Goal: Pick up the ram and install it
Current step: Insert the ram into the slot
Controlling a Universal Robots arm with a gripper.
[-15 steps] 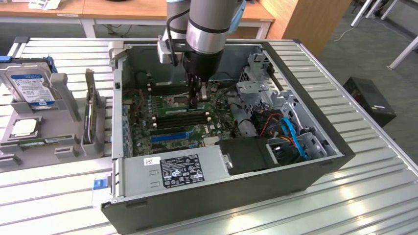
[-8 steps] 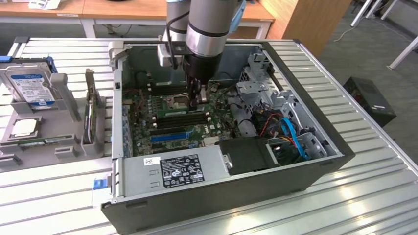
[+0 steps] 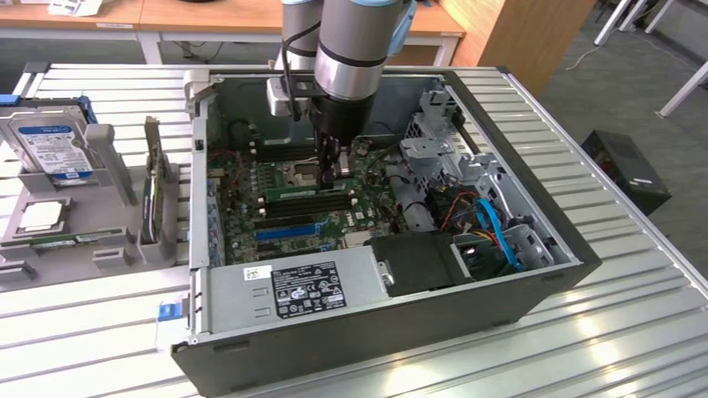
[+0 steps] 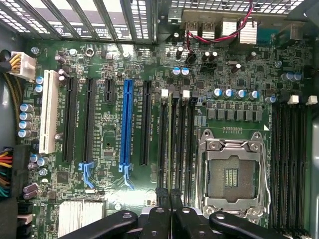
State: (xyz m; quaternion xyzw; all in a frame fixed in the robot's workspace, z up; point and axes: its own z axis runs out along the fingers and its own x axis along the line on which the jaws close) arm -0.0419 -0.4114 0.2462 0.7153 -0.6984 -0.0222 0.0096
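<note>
jaws are clenched shut right over one end of the ram (image 3: pixel 298 193), so pressing there could seat it crooked, far end unlatched.

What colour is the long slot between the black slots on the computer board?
The slot is blue, clearest in the wrist view.

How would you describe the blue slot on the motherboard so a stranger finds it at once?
Look inside the open computer case at the green motherboard. Among its long parallel slots, the blue slot stands out: black slots flank it and a white slot lies further off.
</note>
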